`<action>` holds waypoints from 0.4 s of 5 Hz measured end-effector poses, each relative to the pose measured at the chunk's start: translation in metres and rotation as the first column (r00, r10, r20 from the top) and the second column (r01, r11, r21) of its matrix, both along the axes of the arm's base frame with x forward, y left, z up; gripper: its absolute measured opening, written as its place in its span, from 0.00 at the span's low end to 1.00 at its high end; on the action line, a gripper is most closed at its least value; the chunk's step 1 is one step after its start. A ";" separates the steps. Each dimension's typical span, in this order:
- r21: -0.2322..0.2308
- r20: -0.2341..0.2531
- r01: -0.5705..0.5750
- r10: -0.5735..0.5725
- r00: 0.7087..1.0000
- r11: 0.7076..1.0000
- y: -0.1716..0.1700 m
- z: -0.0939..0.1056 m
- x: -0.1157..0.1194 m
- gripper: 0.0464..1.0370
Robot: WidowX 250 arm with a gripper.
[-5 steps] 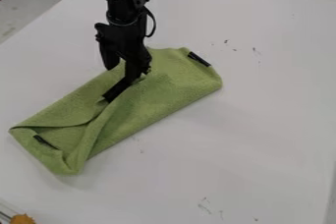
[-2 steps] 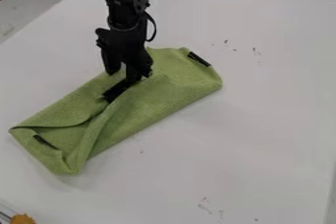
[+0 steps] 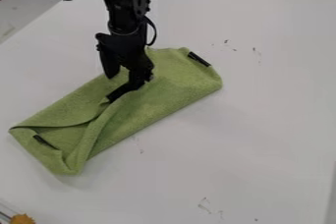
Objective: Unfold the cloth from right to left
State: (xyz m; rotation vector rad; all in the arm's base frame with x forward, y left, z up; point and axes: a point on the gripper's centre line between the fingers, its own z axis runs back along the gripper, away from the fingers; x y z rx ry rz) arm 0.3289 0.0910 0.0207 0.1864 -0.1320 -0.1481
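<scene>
At the left and centre of the camera view, find the green cloth (image 3: 157, 95), lying aslant on the white table (image 3: 263, 105) from lower left up to just right of centre. Looks folded into a long strip, with layers overlapping and a loose, gaping fold near the lower left end. Shows a black strip (image 3: 44, 142) at that end and another black strip (image 3: 199, 59) near the upper right corner.

From the top edge, follow the robot arm (image 3: 125, 19) down to the black gripper (image 3: 122, 81), low against the cloth near the middle of its upper side. Appears to have the fingers parted, open only part way; cannot tell whether any cloth is caught between them.

Judging by the layers, far from finished: unfolded little or not at all. Leaves the main work to do: get firm hold of the top layer alone, lift, carry across to the left and lay flat. Might drag the whole bundle along if gripping more than one layer.
</scene>
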 end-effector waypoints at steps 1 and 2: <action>-0.006 0.001 -0.004 0.004 1.000 1.000 -0.001 -0.002 -0.002 0.43; 0.000 -0.014 0.021 -0.021 1.000 1.000 -0.001 -0.001 -0.002 0.17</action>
